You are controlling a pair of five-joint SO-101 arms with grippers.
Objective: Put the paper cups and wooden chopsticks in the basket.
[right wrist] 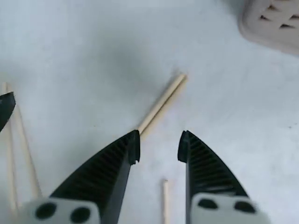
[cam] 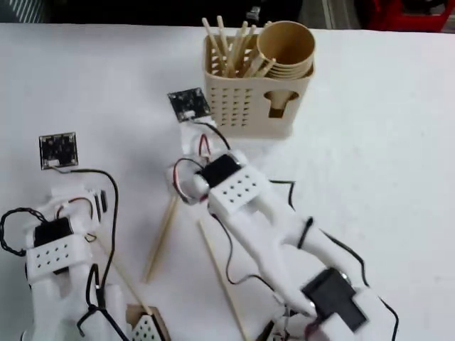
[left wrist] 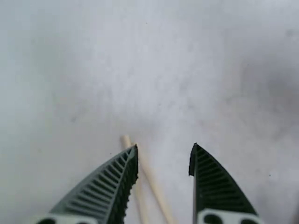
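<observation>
right gripper (right wrist: 159, 142) hangs low over the bench (cam: 384, 163), jaws narrowly apart and holding nothing; a chopstick pair (right wrist: 162, 100) lies just past its tips. left gripper (left wrist: 163, 154) is likewise parted and empty, with a chopstick pair (left wrist: 152, 186) lying on the bench under its jaws. seen from above, the basket (cam: 245, 106) stands toward 12 o'clock, holding the stacked paper cups (cam: 286, 48) and a chopstick bundle (cam: 226, 42). loose chopsticks (cam: 162, 238) lie at its 6 to 7 o'clock.

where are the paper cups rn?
In the high view, the stacked paper cups sit inside the basket at top centre, in its right-hand part, beside the chopsticks standing in its left part.
</observation>
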